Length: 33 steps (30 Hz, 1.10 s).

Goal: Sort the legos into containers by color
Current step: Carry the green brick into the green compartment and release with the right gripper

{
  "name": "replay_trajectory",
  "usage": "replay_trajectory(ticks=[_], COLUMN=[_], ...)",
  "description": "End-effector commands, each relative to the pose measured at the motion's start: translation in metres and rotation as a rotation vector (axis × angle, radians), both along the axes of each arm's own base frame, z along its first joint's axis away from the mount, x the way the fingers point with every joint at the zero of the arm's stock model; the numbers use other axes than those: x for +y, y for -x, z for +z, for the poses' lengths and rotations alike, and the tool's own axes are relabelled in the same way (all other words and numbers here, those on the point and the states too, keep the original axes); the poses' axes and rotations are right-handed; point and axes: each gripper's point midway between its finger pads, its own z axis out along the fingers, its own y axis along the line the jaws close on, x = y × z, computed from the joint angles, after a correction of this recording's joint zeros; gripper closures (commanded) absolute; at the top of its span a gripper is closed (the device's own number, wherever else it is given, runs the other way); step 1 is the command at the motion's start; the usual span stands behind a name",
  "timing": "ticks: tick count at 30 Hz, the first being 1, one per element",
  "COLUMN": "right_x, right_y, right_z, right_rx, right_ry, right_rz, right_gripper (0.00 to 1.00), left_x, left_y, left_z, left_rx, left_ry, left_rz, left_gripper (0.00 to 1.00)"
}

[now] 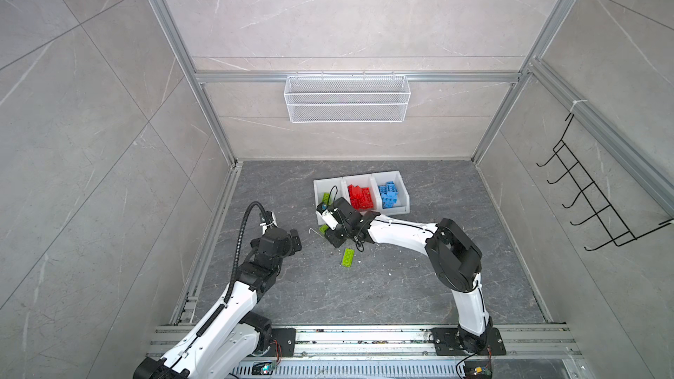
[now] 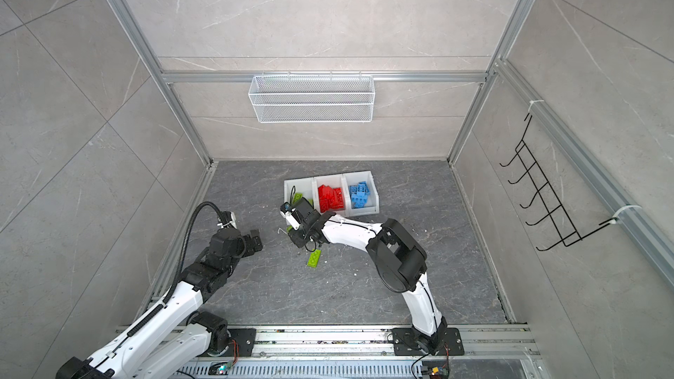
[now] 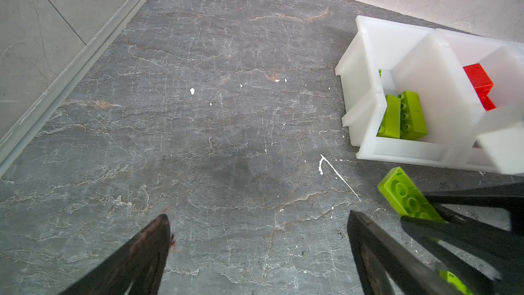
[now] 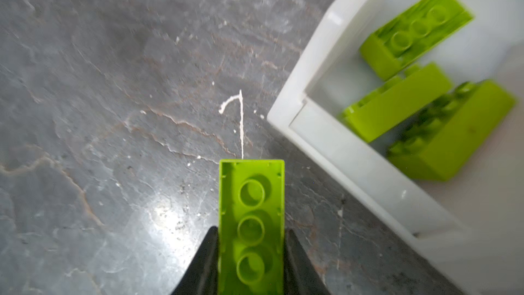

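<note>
In the right gripper (image 4: 251, 235) sits a hollow, oblong lime brick (image 4: 251, 194).

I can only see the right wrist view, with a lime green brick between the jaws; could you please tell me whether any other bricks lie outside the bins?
Observer: Yes, one: a second lime green brick lies on the floor, close to the held brick but outside that view.
Operator: Thank you. What does the bin beside the green one hold?
Observer: The middle bin holds red bricks.
Operator: And is the left gripper busy?
Observer: No, the left gripper is open and holds nothing.
</note>
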Motion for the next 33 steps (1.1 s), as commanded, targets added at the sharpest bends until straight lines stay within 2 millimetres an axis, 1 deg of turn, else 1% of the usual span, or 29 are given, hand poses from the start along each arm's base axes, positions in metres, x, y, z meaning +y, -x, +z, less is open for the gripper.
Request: replay_trajectory(ticks=[1, 4, 6, 8, 14, 17, 19, 24, 25, 28, 30, 33], right_x=[0.001, -0.006, -0.009, -0.012, -0.012, -0.011, -0.012, -0.012, -0.013, -0.014, -0.016, -0.019], right_y=[-0.008, -0.025, -0.039, -0.056, -0.101, -0.115, -0.12, -0.123, -0.123, -0.122, -0.119, -0.11], right_z=[0.043, 0.052, 0.055, 0.054, 0.049, 0.042, 0.036, 0.026, 0.026, 0.027, 0.032, 0.051], right_rx=[-0.062, -0.075, -0.078, -0.088, -0.08, -0.076, -0.073, -0.057, -0.057, -0.054, -0.057, -0.077], right_ry=[-0.075, -0.085, -0.093, -0.096, -0.123, -0.096, -0.079, -0.065, -0.064, -0.064, -0.07, -0.11], right_rz=[-0.035, -0.071, -0.094, -0.123, -0.196, -0.218, -0.226, -0.232, -0.235, -0.236, -0.234, -0.231], right_gripper=[0.81, 0.81, 0.8, 0.8, 0.79, 0.76, 0.75, 0.71, 0.68, 0.43, 0.38, 0.37], left_x=[0.005, 0.004, 0.004, 0.004, 0.004, 0.004, 0.005, 0.006, 0.005, 0.006, 0.006, 0.006], left_y=[-0.004, -0.004, -0.004, -0.004, -0.003, -0.003, -0.002, -0.002, -0.001, -0.002, -0.002, -0.001], left_z=[0.01, 0.01, 0.011, 0.011, 0.011, 0.011, 0.012, 0.014, 0.014, 0.014, 0.014, 0.013], left_rx=[-0.043, -0.045, -0.046, -0.046, -0.046, -0.046, -0.05, -0.059, -0.058, -0.056, -0.056, -0.055], left_ry=[0.0, 0.002, 0.004, 0.007, 0.008, 0.009, 0.009, 0.01, 0.012, 0.01, 0.008, 0.007], left_rz=[0.024, 0.023, 0.024, 0.022, 0.021, 0.02, 0.023, 0.027, 0.024, 0.024, 0.026, 0.028], left_gripper=[0.01, 0.01, 0.01, 0.01, 0.0, 0.01, 0.01, 0.01, 0.01, 0.01, 0.01, 0.0])
